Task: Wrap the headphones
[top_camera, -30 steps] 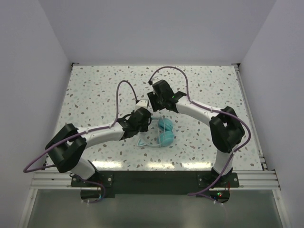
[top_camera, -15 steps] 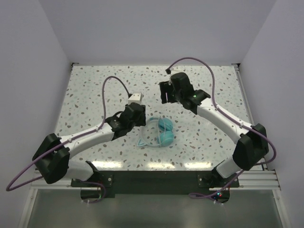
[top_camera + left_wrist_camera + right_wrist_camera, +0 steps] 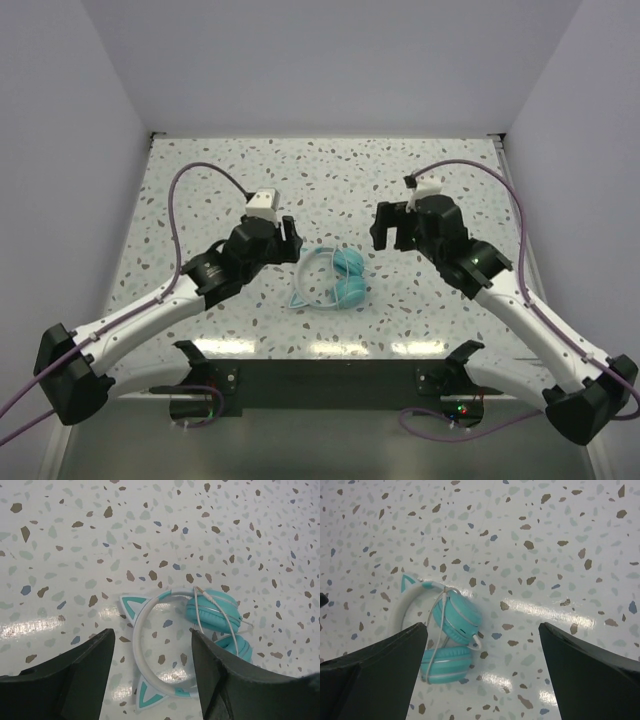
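Observation:
The headphones [image 3: 336,280] lie flat on the speckled table, teal ear cups [image 3: 212,611] folded together to the right of the pale headband [image 3: 142,645] with its cat ears. Their thin pale cable [image 3: 439,625] is looped around the cups, with its plug end beside them. My left gripper [image 3: 287,240] hovers just left of the headphones, open and empty; in the left wrist view [image 3: 151,632] the headband shows between its fingers, below them. Off to the right of the headphones my right gripper [image 3: 396,228] is held wide open and empty, with the cups near its left finger [image 3: 375,675].
The terrazzo tabletop [image 3: 200,180] is bounded by white walls at the back and sides. Purple robot cables [image 3: 190,172] arc above each arm. A metal rail [image 3: 320,375] runs along the near edge, where both arm bases stand.
Both arms have drawn back from the headphones, the left to the left and the right to the right. Both sets of jaws have opened wider. The headphones stay put.

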